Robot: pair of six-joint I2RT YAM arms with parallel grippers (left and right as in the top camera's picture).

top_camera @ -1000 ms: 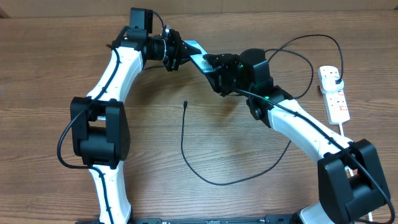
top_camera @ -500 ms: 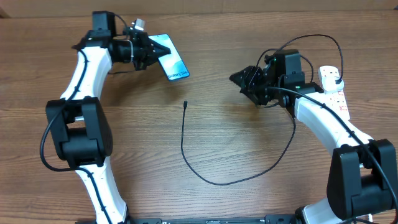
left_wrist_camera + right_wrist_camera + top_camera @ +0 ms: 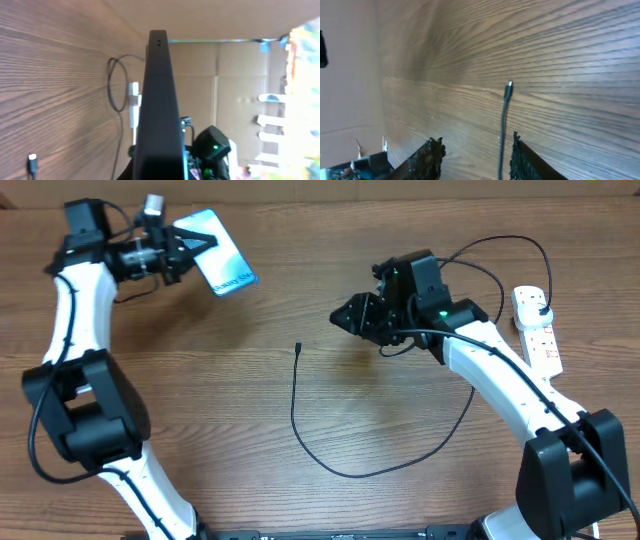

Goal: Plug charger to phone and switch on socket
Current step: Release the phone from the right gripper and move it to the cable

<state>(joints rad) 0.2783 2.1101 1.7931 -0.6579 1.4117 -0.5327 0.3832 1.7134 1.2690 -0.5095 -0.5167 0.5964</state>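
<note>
Bright even light, soft shadows, left wrist view partly overexposed

L gripper w/ phone swung from mid-rear of table out to far-left rear, R gripper let go of phone, backed off right, then came back left, now near charger tip, 2 grippers now well apart

Open surface lies all round the connector tip; the right hand hovers near it (nothing between them). The charger loops across the middle; phone and socket are well apart, toward opposite sides.
</note>
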